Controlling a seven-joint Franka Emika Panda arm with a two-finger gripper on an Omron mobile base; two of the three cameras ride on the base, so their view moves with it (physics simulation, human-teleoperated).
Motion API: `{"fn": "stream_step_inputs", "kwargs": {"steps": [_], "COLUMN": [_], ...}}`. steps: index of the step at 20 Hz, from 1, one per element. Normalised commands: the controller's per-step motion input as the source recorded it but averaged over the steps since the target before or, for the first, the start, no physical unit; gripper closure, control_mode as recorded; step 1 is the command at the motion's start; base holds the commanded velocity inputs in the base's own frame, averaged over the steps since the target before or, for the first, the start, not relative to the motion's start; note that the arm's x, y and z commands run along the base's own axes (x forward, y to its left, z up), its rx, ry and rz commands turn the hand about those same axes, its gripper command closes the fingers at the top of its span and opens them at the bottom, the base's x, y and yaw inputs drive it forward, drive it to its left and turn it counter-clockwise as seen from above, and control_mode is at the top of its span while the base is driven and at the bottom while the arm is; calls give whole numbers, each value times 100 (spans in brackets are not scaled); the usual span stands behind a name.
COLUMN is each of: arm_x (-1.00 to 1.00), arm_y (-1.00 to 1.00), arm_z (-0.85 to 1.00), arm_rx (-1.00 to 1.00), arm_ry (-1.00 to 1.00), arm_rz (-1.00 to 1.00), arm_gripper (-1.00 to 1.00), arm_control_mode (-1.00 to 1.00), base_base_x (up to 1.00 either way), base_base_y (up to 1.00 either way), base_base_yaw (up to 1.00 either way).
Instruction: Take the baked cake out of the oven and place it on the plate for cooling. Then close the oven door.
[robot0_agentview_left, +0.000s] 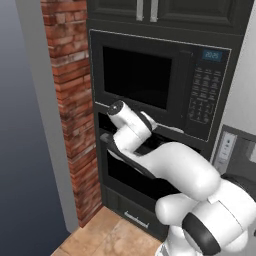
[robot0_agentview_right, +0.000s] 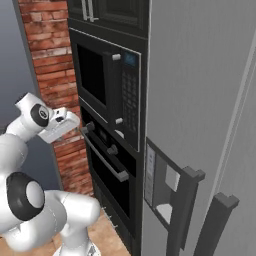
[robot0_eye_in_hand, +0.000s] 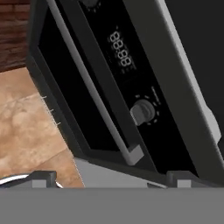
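Observation:
The black oven (robot0_agentview_left: 125, 176) sits under the microwave, and my arm covers most of it in the left base view. Its door (robot0_agentview_right: 111, 181) is shut, with the long grey bar handle (robot0_agentview_right: 104, 155) across the top. In the hand view the handle (robot0_eye_in_hand: 92, 89) runs diagonally, beside the digital display (robot0_eye_in_hand: 120, 54) and one round knob (robot0_eye_in_hand: 142, 113). My gripper (robot0_agentview_right: 75, 121) hovers open out from the oven, nearest the handle's right end, holding nothing. Its fingertips (robot0_eye_in_hand: 42, 176) rise at the bottom of the hand view, clear of the bar. The cake and the plate are out of view.
A black microwave (robot0_agentview_left: 150, 80) with a keypad is mounted above the oven. A red brick wall (robot0_agentview_left: 75, 100) borders the oven's left side. A grey fridge (robot0_agentview_right: 200, 100) with a dispenser (robot0_agentview_right: 165, 190) stands at the right. Tan floor tiles (robot0_agentview_left: 110, 235) lie below.

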Motion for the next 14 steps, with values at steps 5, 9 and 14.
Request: {"fn": "stream_step_inputs", "kwargs": {"steps": [5,9,14], "arm_x": [23,31,25], "arm_y": [-1,-8,-33], "arm_z": [-72,-58,-53], "arm_rx": [-11,-10,-5], "arm_ry": [0,0,0], "arm_rz": [-1,0,0], "arm_gripper": [-100,-100,-100], "arm_control_mode": [-100,-100,-100], "base_base_x": [0,0,0], "base_base_y": [0,0,0], "base_base_yaw": [0,0,0]}}
